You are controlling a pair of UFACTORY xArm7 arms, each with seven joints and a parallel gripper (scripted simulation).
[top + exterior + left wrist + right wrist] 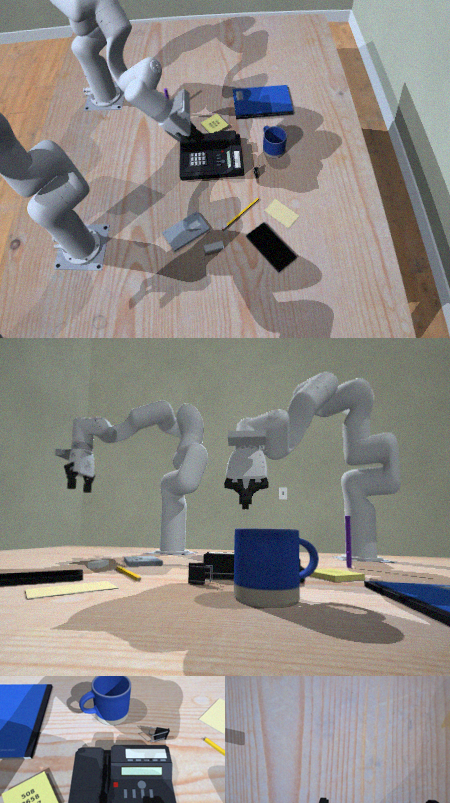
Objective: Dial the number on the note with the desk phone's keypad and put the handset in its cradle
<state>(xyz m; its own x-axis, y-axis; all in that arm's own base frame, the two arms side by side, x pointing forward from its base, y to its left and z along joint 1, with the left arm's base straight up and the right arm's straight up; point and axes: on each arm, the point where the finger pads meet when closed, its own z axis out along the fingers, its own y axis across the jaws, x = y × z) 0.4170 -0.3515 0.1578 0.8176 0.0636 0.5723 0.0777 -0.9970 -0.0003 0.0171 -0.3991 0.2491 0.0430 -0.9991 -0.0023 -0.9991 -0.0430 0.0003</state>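
The black desk phone (212,172) (220,560) (169,775) lies flat on the table. Its handset (86,775) rests in the cradle. Its keypad (197,159) faces up and is outside the left wrist view. The yellow note (215,123) (45,785) lies beside the phone; "508" and "658" can be read, the rest is cut off or unclear. My left gripper (245,505) (152,800) is shut and empty, above the phone on its handset side and touching nothing. My right gripper (80,487) (378,801) is open and empty, high above the table, away from the phone.
A blue mug (275,141) (267,558) and a binder clip (256,172) (161,734) stand near the phone's display end. A blue book (262,101), yellow pencil (242,212), pale paper (281,213), black slab (271,247) and grey box (186,235) lie around; a purple pen (166,93) stands upright.
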